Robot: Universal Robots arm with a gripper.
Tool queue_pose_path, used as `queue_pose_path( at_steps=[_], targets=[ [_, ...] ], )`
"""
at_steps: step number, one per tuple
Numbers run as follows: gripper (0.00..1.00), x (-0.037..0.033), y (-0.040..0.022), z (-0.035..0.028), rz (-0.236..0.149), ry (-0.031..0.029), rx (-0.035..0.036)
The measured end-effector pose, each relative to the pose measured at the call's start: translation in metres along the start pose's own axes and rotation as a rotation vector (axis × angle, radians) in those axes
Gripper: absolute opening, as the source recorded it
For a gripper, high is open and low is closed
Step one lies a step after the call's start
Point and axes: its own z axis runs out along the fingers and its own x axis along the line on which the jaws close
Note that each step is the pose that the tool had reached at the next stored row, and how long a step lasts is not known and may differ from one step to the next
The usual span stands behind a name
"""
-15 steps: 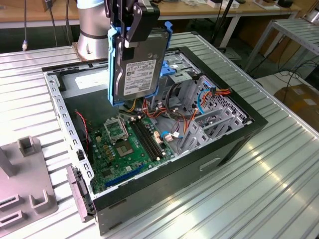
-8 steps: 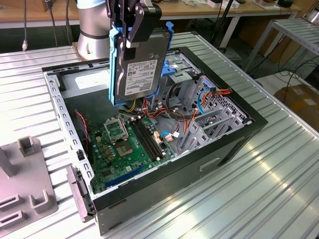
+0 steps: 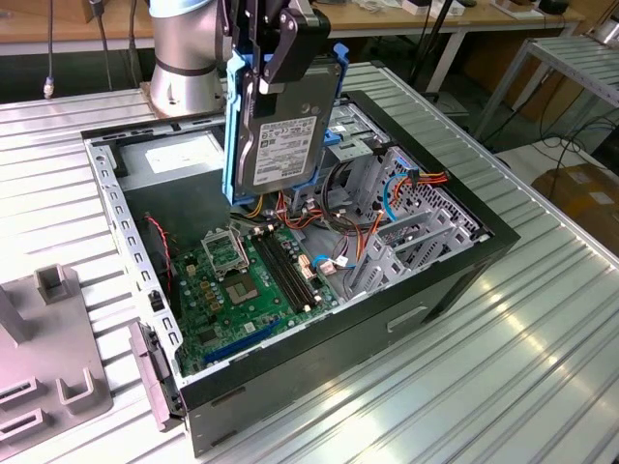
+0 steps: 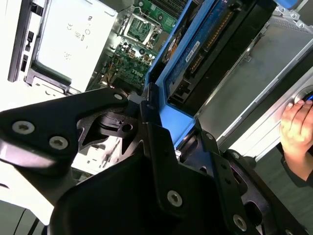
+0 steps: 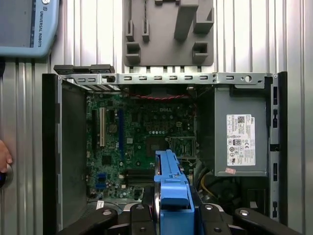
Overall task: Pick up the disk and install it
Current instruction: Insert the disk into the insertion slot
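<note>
Exterior view: 1 disk upright, fingers clamped on it, over 1 open PC case.

A ribbed metal table carries an open computer case, a grey slotted fixture and, seemingly, the arm's base.

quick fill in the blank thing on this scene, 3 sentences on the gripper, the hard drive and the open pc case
1. The black gripper is shut on the flat grey-metal disk, which has a ____ plastic frame.
2. The disk hangs over the open black computer case, whose flat circuit board is ____.
3. The large grey metal box in the case bears a ____ sticker.

Missing words: blue; green; white
</note>
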Motion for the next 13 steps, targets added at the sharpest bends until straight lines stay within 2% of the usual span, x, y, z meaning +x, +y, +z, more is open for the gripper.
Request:
queue_pose_path(
  at_steps=[4, 13],
  targets=[
    [0.37, 0.0049, -0.0006, 0.0002, 0.0, 0.0001, 0.0],
    [0.37, 0.0111, -0.0009, 0.0007, 0.0, 0.0015, 0.0]
  ],
)
